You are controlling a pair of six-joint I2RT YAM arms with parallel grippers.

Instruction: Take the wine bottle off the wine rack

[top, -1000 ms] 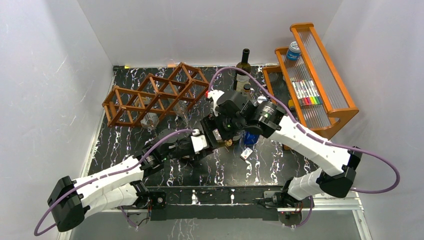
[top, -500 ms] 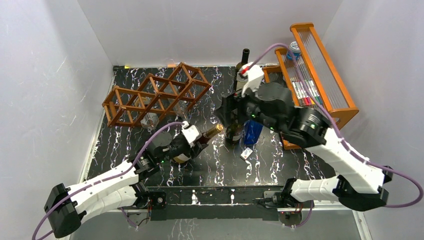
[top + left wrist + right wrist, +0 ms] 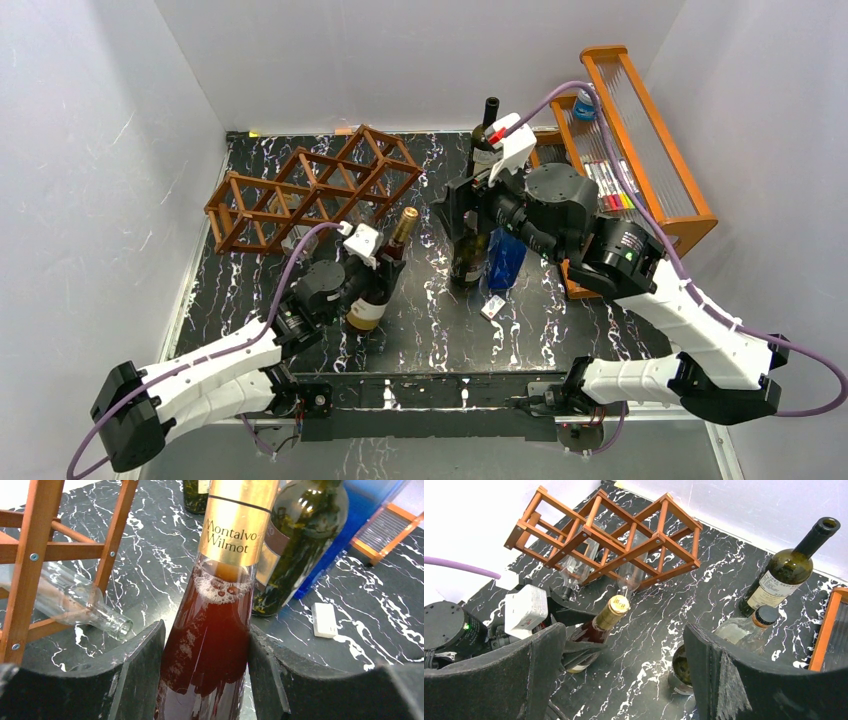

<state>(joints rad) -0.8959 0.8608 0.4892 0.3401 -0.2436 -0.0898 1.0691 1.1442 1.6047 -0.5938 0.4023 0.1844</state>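
The left gripper (image 3: 205, 680) clamps its two dark fingers (image 3: 132, 677) on the shoulder of a wine bottle (image 3: 212, 625), seen also from overhead (image 3: 372, 285). The bottle's gold-foiled neck sticks out well past the fingertips, and reddish wine with a ring of bubbles shows between them. The bottle leans with its neck up; whether its base touches the black marbled table (image 3: 440, 335) cannot be told. It is out of the wine rack (image 3: 315, 185), which lies beyond the jaws and off to their left, apart from the bottle. A clear bottle (image 3: 75, 602) lies in one of the rack's cells, its mouth poking out toward the left finger. Ahead of the jaws and slightly right stands a dark green bottle (image 3: 295, 545), with a blue container (image 3: 362, 522) just behind it and a small white block (image 3: 325, 620) on the table off the right finger. The right gripper (image 3: 624, 680) hangs above with its jaws spread wide and nothing between them; the gripped bottle and the rack (image 3: 609, 535) show far below its gap.
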